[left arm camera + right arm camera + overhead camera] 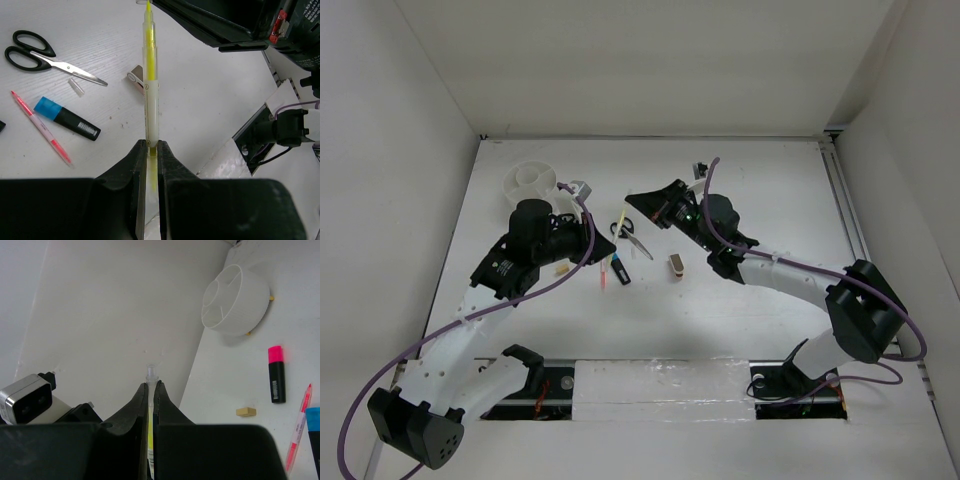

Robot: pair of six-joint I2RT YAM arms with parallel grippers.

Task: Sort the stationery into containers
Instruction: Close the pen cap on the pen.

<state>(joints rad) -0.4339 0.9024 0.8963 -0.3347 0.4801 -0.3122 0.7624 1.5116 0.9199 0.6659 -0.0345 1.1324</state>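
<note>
Yellow and thin, the plastic pencil point(150, 75) hangs over the white counter point(210, 100), pinched at both ends by the left jaws and right jaws, while the round white divided tub point(247, 305) looks empty and black-handled scissors point(50, 59), pink pencil point(42, 130) and stubby blue-and-black highlighter point(67, 118) lie unsorted.

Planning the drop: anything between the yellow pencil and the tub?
No loose item visible there. The yellow pencil is clamped at both ends, by left gripper and right gripper; the left wrist itself sits between it and the tub.
</note>
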